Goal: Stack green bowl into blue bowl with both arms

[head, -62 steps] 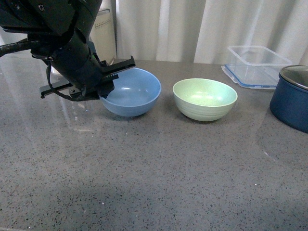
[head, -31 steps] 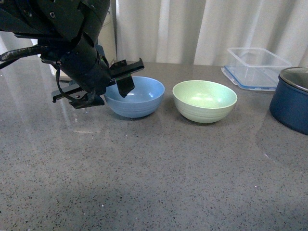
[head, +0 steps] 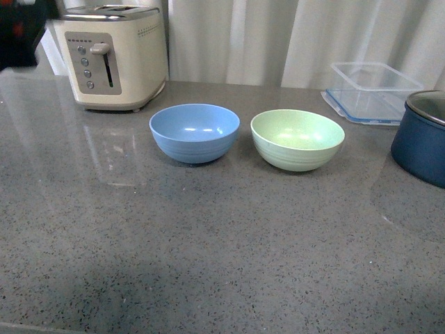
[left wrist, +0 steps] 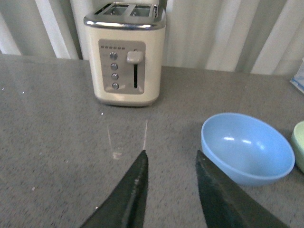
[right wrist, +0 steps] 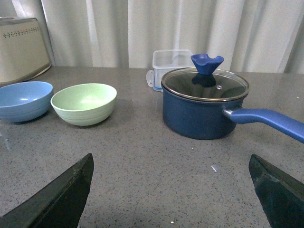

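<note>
In front of me runs a grey speckled stone worktop [head: 208, 264], glossy enough to throw reflections. Five things stand directly on it. At the far left sits a cream two-slot toaster with a metal top [head: 115, 59]. Nearer the middle stands a light sky-blue round plastic bowl [head: 195, 132]. Just beside it on the right, not touching, is a pale mint-green round plastic bowl [head: 297, 139]. Both are upright and empty. Further back on the right is a clear rectangular plastic container [head: 368, 90]. Near it, at the right edge of my front view, is a dark navy pot with a glass lid [head: 421, 142].
</note>
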Robot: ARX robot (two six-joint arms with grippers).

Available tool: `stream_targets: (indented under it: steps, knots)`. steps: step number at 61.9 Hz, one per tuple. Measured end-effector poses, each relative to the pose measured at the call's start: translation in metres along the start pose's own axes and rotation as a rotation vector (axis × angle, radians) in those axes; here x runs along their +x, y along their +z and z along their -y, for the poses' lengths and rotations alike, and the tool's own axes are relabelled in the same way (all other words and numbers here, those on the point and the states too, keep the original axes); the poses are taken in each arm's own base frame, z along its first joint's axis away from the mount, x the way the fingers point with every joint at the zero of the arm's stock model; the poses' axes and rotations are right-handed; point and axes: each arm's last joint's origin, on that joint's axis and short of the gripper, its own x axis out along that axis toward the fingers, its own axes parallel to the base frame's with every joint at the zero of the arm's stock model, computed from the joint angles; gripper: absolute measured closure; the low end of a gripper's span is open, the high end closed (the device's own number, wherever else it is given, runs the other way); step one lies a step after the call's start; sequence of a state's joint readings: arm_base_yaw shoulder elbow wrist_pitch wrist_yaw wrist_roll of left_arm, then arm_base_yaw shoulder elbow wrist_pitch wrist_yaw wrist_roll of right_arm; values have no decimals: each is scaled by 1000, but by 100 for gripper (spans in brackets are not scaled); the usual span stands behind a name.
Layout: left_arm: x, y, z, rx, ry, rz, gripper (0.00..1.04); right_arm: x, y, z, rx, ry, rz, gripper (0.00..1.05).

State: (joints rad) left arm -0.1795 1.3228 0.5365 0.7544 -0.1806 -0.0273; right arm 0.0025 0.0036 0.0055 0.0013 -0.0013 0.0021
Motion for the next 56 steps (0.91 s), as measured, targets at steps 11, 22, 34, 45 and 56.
stream_targets:
  steps: [11,22,34,45,56]
  knots:
    - [-38,-14,-16,10,-10,35,101,0,0,0,0,0,0,10]
    - [-64,-32,-27,15,-3,19,101,0,0,0,0,0,0,10]
    - [-85,-41,-36,14,-30,23,101,0,0,0,0,0,0,10]
    - [-100,-48,-43,14,0,23,101,0,0,0,0,0,0,10]
    - [-111,-52,-44,14,-3,23,101,0,0,0,0,0,0,10]
